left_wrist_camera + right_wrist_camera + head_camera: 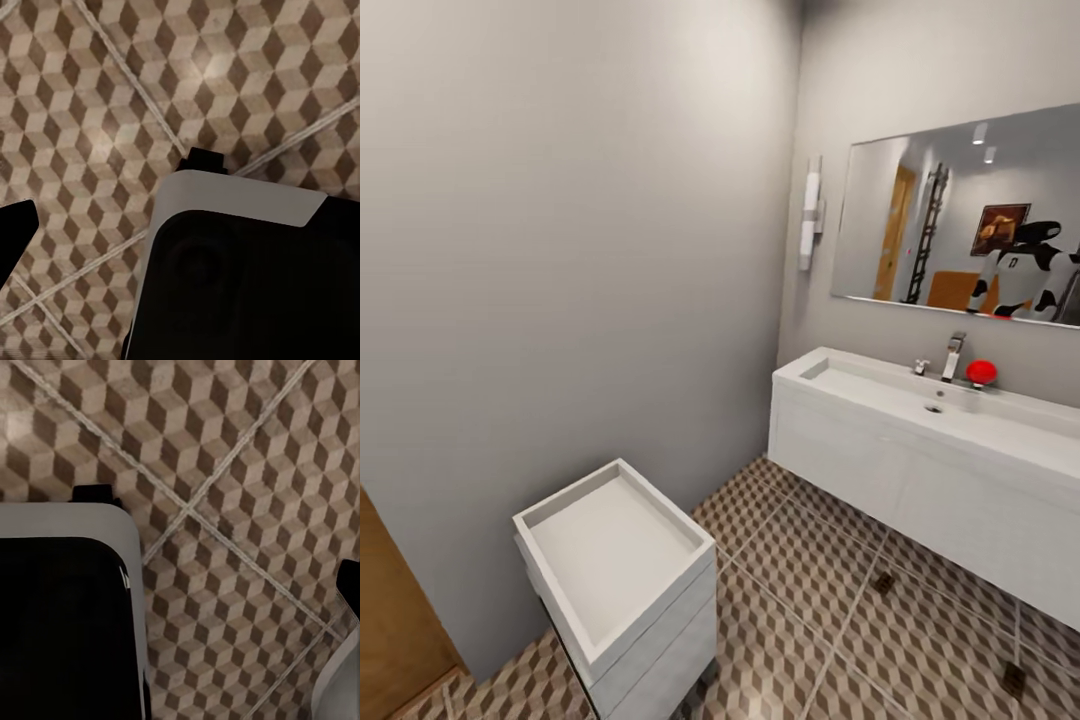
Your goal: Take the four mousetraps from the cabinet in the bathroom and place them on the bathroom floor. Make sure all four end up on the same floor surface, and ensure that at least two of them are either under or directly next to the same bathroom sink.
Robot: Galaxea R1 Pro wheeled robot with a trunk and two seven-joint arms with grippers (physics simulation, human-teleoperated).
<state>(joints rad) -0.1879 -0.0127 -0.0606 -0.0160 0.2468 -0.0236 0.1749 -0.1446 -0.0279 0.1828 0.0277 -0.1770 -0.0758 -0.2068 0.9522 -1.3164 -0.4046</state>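
Bathroom corner with sink, two traps on the tiled floor.

Each wrist camera looks down past the robot's body at the bathroom floor (90, 112); the left tool and right tool cannot be judged open or closed. Far right, the bathroom sink (920, 400) hangs on the wall; two small mousetraps (882, 583) lie below it, apart.

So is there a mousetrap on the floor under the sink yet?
Yes: in the head view, a small dark mousetrap lies on the patterned bathroom floor just below the white sink vanity's front edge.
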